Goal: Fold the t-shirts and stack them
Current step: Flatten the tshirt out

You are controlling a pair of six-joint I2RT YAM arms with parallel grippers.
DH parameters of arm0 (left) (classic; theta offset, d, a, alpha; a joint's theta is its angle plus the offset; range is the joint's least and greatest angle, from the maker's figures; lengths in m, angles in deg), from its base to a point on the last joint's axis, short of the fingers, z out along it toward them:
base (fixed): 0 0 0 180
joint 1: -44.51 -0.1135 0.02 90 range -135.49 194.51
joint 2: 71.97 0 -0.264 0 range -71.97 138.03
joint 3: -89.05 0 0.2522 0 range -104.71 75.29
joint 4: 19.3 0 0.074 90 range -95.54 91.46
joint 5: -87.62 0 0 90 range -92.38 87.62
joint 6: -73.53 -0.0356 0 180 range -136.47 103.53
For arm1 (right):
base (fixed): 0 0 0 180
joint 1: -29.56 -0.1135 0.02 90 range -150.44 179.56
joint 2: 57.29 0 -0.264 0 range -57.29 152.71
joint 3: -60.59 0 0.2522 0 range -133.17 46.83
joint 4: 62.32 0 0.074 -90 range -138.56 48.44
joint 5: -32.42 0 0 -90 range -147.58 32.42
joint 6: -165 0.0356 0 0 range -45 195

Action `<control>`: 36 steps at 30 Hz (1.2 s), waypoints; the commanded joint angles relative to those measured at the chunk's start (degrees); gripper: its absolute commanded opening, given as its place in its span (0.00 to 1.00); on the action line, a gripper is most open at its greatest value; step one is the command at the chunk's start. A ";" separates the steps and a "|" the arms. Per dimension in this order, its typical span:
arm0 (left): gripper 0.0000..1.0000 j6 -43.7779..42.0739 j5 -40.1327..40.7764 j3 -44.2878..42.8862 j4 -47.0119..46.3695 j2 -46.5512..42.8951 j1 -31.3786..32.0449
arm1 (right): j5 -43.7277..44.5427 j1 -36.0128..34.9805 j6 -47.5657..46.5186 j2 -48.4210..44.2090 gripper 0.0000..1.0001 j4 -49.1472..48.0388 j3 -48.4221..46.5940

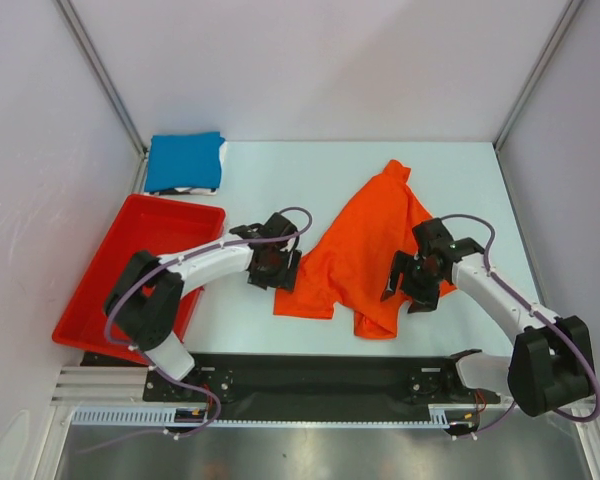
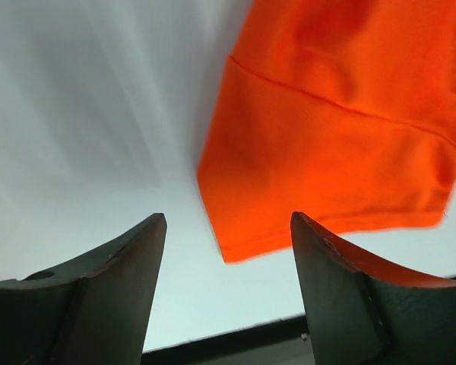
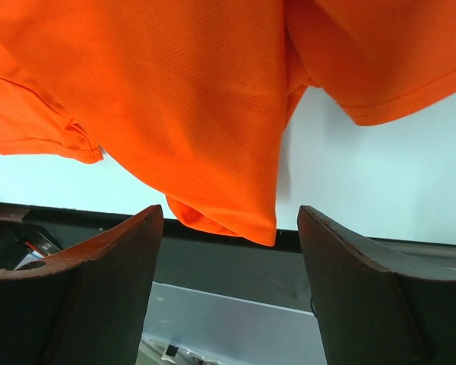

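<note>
Across the bench's (image 1: pixel 280 180) middle lies the crumpled bright orange fabric t-shirt (image 1: pixel 365 250); folded bright blue fabric t-shirt (image 1: pixel 185 162) sits at far left corner. Left end effector (image 1: pixel 273 268) and right end effector (image 1: pixel 413 283) both wide, empty, flanking the orange one. Likely risk: pinching bunched layers together, giving a crooked fold, or dragging cloth off the near edge.
</note>
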 commanded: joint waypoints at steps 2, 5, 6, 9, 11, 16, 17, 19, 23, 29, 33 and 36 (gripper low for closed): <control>0.73 -3.47 -2.19 0.34 -7.89 5.35 -1.67 | -1.18 -1.64 3.81 0.93 0.78 -3.92 1.34; 0.72 -3.39 -1.39 -0.46 -8.33 7.83 -1.76 | -1.61 -1.64 4.16 1.28 0.77 -5.23 3.10; 0.72 -3.39 -1.39 -0.54 -8.59 9.06 -1.85 | -1.70 -1.73 4.16 1.72 0.77 -5.50 3.45; 0.68 -3.04 -3.32 0.24 -10.88 10.47 -2.28 | -1.88 -1.82 3.64 3.12 0.73 -6.38 4.77; 0.50 -2.34 -4.89 0.42 -12.28 10.65 -2.81 | -1.01 -1.90 3.29 3.66 0.68 -7.17 5.21; 0.15 -2.33 -5.43 -0.98 -12.11 8.99 -3.43 | -0.73 -1.99 2.67 6.29 0.55 -9.63 5.30; 0.01 -2.51 -5.26 -1.51 -11.24 8.72 -3.52 | -1.00 -1.99 2.58 6.82 0.50 -10.24 5.12; 0.00 -2.86 -3.86 -4.14 -9.49 6.97 -3.87 | -0.48 -1.99 1.79 7.87 0.24 -9.99 3.55; 0.00 -4.09 0.44 -11.08 -3.78 0.22 -3.87 | 5.12 -2.08 -1.19 6.66 0.00 -1.67 -5.31; 0.00 -5.85 6.95 -27.42 2.99 -8.33 -3.87 | 15.15 -2.08 -6.82 3.13 0.00 11.34 -23.49; 0.00 -6.47 6.79 -39.53 5.81 -10.44 -3.87 | 19.82 -1.99 -9.28 2.08 0.00 18.13 -34.41; 0.00 -6.99 6.96 -44.74 7.92 -10.62 -3.87 | 23.33 -2.08 -9.90 1.90 0.00 22.61 -42.21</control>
